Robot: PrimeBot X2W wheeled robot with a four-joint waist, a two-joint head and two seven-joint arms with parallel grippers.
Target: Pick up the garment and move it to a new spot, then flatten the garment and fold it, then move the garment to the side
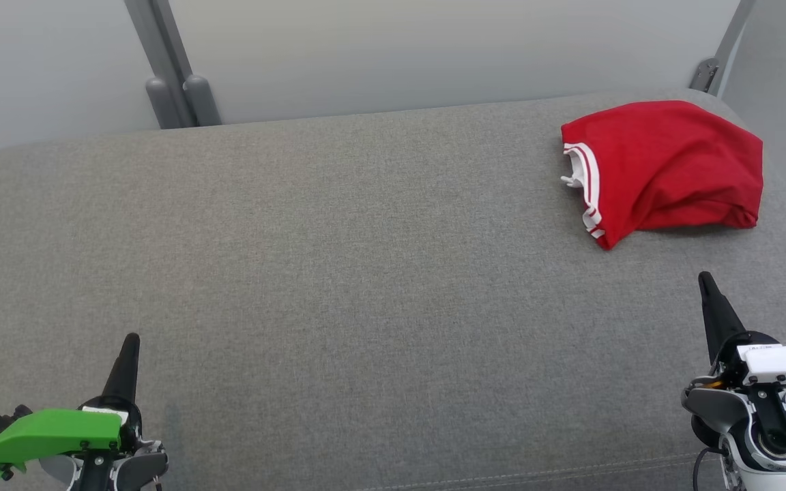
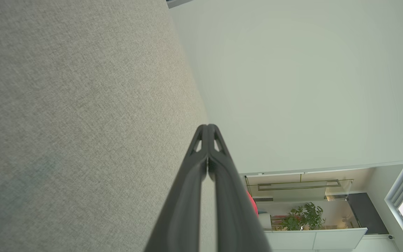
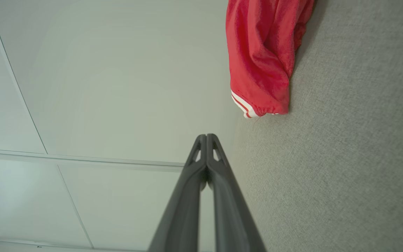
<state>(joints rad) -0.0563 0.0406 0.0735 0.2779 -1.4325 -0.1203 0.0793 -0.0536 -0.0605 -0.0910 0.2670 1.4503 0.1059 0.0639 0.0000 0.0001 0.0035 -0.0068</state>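
The garment (image 1: 666,170) is red with white striped trim, lying folded in a bundle at the far right of the grey cushioned surface (image 1: 338,273). In the right wrist view the garment (image 3: 261,56) lies ahead of the fingers, apart from them. My right gripper (image 1: 705,278) sits at the lower right, shut and empty, a short way in front of the garment; its tips (image 3: 206,135) are pressed together. My left gripper (image 1: 132,338) rests at the lower left, far from the garment, shut with nothing in it, tips (image 2: 207,126) touching.
Pale wall panels with grey posts (image 1: 175,88) stand behind the surface. A metal bracket (image 1: 705,73) is at the back right corner. A seam runs along the front edge (image 1: 502,474). The left wrist view catches a distant potted plant (image 2: 304,217).
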